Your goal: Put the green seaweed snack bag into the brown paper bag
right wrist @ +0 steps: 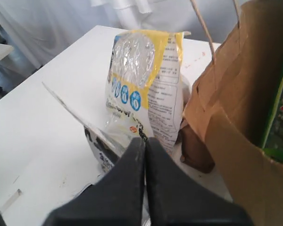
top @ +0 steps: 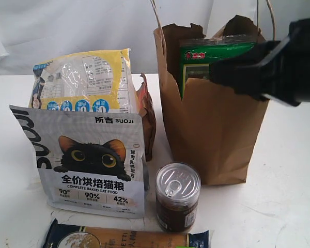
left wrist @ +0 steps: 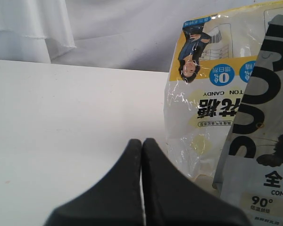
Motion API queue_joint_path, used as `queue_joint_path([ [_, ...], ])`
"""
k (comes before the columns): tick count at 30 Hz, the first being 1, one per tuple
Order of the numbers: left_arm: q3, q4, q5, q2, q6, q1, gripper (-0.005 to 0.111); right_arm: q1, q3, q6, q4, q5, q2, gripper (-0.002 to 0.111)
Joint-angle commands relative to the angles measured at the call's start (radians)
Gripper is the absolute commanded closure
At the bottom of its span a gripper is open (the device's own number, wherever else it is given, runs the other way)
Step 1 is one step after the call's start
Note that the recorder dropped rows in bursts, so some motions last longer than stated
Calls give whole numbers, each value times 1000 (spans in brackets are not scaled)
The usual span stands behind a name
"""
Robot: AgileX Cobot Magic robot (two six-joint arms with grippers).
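Beside the brown paper bag, a can (cat-food pouch alongside)

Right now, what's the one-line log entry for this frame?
stage: placement done | green seaweed snack bag: upright in brown paper bag, top showing | right gripper: shut, empty, outside bag | left gripper: shut, empty

White matte surface backed by a draped white cloth backdrop, its folds hanging down to the surface's far edge. Light is even and diffuse, with soft shadows. A darker grey area lies beyond the side edge.
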Motion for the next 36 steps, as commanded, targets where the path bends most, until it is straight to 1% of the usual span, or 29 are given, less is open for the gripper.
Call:
queue_joint_path([
  [1, 5, 2, -9, -4, -1, -5, 107, 6, 103, -161, 194, -12, -41, 108],
  [4, 5, 2, -9, -4, -1, -5, 107, 6, 161, -204, 240, -9, -81, 108],
  [10, 5, 2, -9, -4, -1, -5, 107, 6, 265, -205, 234, -83, -172, 108],
  [14, 5, 2, -9, -4, -1, -5, 107, 6, 309, -205, 233, -88, -213, 108],
  [23, 5, 2, -9, -4, -1, -5, 107, 6, 319, -198, 229, -141, -238, 108],
  [29, 5, 2, -9, -4, -1, -5, 107, 6, 319, -186, 229, -141, -238, 108],
  [36, 5, 2, -9, -4, -1, -5, 107, -3, 319, -187, 229, -241, -245, 108],
])
